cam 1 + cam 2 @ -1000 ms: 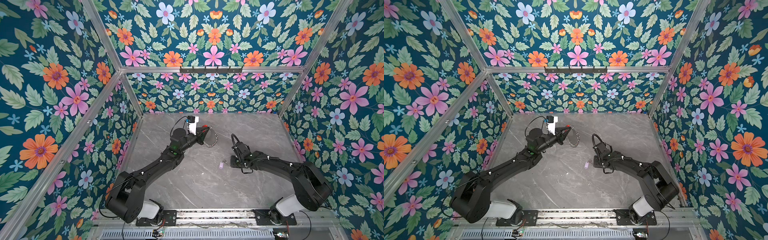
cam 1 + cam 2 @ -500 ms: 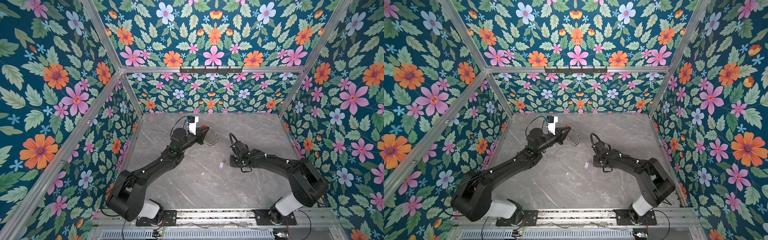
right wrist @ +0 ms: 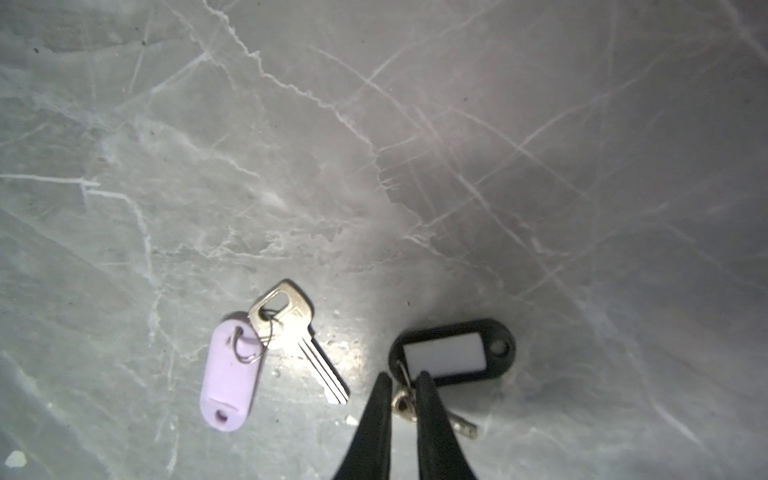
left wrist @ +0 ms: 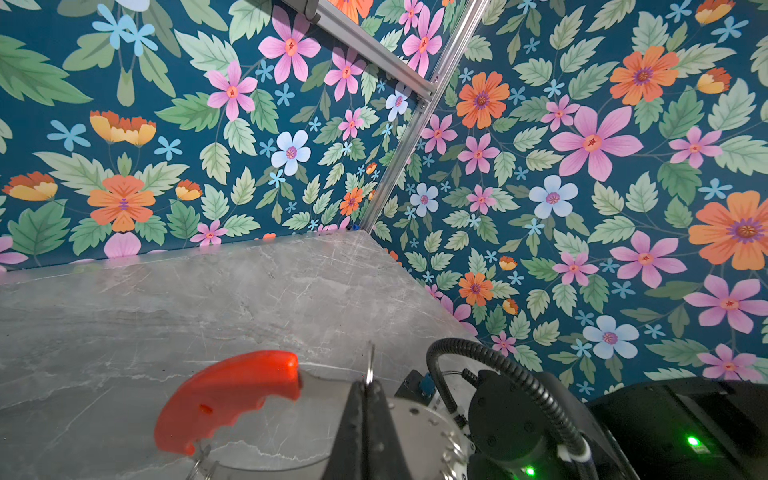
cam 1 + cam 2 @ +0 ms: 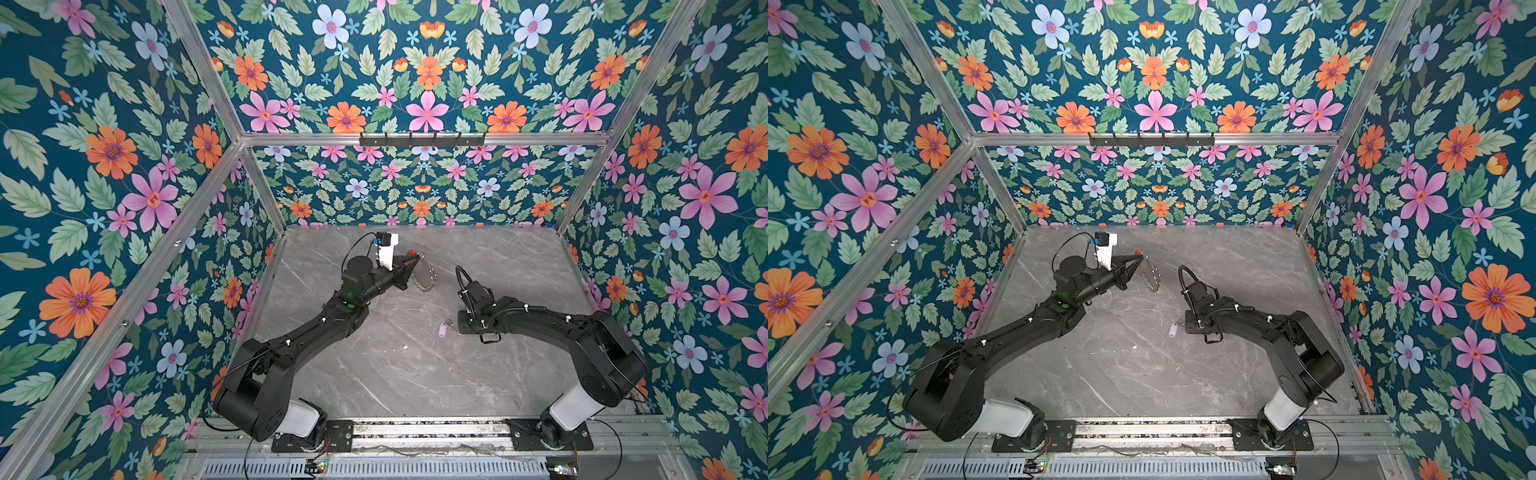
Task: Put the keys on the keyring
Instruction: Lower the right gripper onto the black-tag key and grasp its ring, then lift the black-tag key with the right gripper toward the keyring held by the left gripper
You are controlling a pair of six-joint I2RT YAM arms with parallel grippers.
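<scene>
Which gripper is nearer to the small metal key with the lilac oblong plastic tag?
Right. The right gripper sits just beside the lilac-tagged key, slightly open around the ring of the black-framed white-label key; the left gripper is far across the grey table, clamping the red-handled keyring.

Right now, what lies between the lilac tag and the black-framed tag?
The silver key ringed to the lilac tag, flat on the table, short of the black-framed tag. The right wrist view shows it.
</scene>
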